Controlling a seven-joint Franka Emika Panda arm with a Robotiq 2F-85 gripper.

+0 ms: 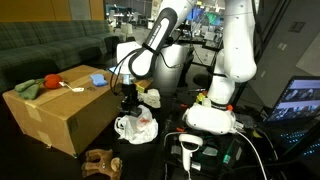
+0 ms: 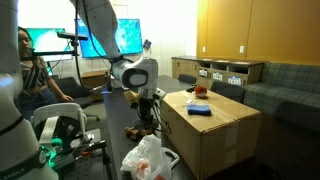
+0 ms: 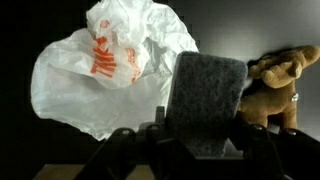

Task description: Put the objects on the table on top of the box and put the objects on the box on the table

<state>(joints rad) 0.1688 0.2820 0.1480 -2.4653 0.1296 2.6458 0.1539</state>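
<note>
You hold the grey pad (image 3: 208, 95) in the half-closed gripper (image 3: 190, 148) just beside the box (image 1: 60, 115) edge, bag (image 3: 110, 70) and plush (image 3: 275, 85) on the tabletop (image 3: 20, 30) below

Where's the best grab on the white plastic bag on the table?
Probably a raised crumpled fold near the middle of the white plastic bag, coming straight down from above. It sits as a limp, puffed heap on the table, with no firm edge for a side approach.
</note>
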